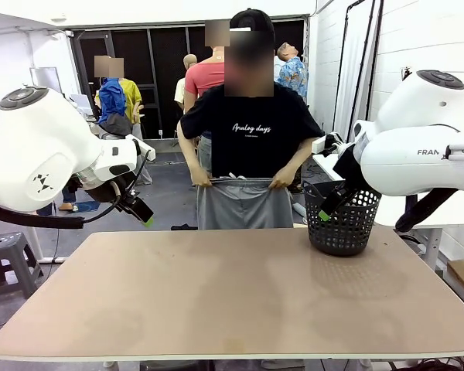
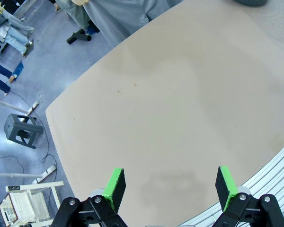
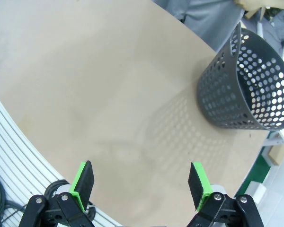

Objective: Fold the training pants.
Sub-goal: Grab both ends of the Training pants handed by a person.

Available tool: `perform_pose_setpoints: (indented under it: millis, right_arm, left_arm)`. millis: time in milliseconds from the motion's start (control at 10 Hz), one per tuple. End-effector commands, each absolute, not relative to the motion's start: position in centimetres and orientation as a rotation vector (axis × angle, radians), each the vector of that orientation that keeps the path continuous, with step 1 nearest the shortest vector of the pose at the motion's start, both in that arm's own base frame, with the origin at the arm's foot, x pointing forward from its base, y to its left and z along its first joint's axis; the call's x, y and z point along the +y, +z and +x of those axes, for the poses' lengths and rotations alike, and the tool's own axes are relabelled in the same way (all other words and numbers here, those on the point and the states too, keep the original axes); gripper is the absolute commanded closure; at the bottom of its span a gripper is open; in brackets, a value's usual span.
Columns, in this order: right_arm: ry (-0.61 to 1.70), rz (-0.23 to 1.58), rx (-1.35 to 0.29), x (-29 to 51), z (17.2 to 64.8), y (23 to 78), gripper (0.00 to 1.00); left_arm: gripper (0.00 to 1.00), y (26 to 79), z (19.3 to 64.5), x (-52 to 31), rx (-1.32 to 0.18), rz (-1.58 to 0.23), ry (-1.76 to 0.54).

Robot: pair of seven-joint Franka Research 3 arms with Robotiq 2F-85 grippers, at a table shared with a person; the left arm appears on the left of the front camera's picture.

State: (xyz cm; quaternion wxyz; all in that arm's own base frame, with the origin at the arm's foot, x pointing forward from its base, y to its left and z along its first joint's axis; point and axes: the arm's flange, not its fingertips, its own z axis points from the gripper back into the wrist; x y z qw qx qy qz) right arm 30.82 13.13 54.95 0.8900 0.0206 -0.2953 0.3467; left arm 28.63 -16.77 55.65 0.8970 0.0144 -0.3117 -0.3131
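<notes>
The training pants (image 1: 243, 205) hang just beyond the far edge of the surface (image 1: 232, 301), near its middle. A person standing there holds them up by the gathered waistband, one hand (image 1: 202, 181) at one end of it and the other hand (image 1: 281, 183) at the opposite end. The grey legs drop behind the far edge.

The left arm (image 1: 39, 147) is raised near the far left corner. Its jaws stand wide apart with nothing between the green pads (image 2: 114, 187), and its wrist view shows bare surface below them.

The right arm (image 1: 425, 147) is raised near the far right corner, its jaws likewise spread wide and empty. A black mesh basket (image 1: 342, 228) stands upright on that corner, near the right jaws and apart from them.
</notes>
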Motion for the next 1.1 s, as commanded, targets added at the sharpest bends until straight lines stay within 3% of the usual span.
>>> perform_pose_setpoints:
  millis: [0, 1000]
  right_arm:
    - [0.722, 0.043, -0.617, 13.15, 30.83, 54.76, 0.00]
    - [0.722, 0.043, -0.617, 13.15, 30.83, 54.76, 0.00]
  left_arm:
    - [0.00, 55.46, 28.55, -16.69, -0.651, 0.031, -0.648]
    - [0.00, 55.46, 28.55, -16.69, -0.651, 0.031, -0.648]
